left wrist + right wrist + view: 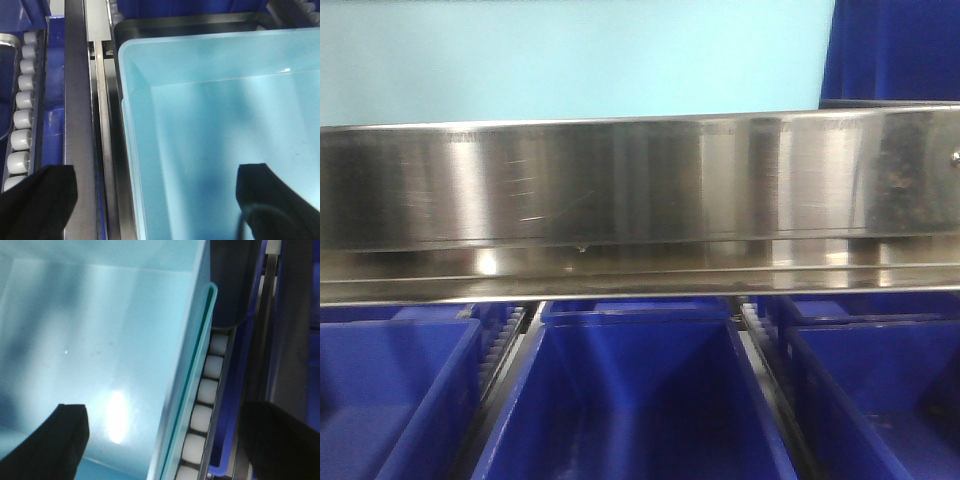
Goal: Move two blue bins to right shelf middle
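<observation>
A pale blue bin [210, 100] fills the left wrist view, seen from above with its inside empty. My left gripper [157, 172] is open and straddles the bin's left wall, one finger outside over the steel rail, the other inside. In the right wrist view the same pale bin [100, 315] shows its right wall. My right gripper [164, 412] is open astride that wall. A thin dark line runs along the rim, as if a second bin is nested there. A pale blue wall [570, 60] stands above the shelf beam in the front view.
A broad steel shelf beam [640, 190] crosses the front view, with three dark blue crates [640, 400] below it. White rollers [22, 125] line the track left of the bin, and more rollers [205, 390] run right of it. A dark blue crate edge [240, 390] lies beyond.
</observation>
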Robot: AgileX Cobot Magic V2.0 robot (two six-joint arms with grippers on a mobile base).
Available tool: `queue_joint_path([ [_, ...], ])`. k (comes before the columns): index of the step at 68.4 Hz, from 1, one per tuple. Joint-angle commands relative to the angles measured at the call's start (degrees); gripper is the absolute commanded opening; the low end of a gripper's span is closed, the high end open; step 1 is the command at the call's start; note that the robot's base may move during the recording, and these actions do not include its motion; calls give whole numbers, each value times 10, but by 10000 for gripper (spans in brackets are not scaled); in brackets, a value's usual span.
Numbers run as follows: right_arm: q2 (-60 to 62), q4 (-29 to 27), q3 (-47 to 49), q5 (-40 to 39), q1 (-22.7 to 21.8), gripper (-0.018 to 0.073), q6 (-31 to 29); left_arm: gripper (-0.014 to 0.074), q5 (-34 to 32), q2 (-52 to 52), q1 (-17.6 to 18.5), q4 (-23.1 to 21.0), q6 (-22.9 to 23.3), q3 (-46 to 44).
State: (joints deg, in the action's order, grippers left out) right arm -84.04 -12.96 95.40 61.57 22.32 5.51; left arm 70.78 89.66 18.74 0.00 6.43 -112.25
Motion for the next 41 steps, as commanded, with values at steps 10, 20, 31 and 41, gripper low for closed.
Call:
queue_joint_path([
  [10, 7, 10, 4, 0, 18, 494, -5, 470, -8, -23, -3, 4, -6, 42],
  [20, 7, 19, 4, 12, 24, 494, -5, 452, -8, -41, -3, 4, -14, 101],
  [31, 5, 23, 4, 6, 24, 494, -5, 452, -16, -70, -3, 4, -14, 167],
  [41, -7, 23, 4, -12, 24, 494, -5, 452, -23, -75, -3, 4, -14, 180],
])
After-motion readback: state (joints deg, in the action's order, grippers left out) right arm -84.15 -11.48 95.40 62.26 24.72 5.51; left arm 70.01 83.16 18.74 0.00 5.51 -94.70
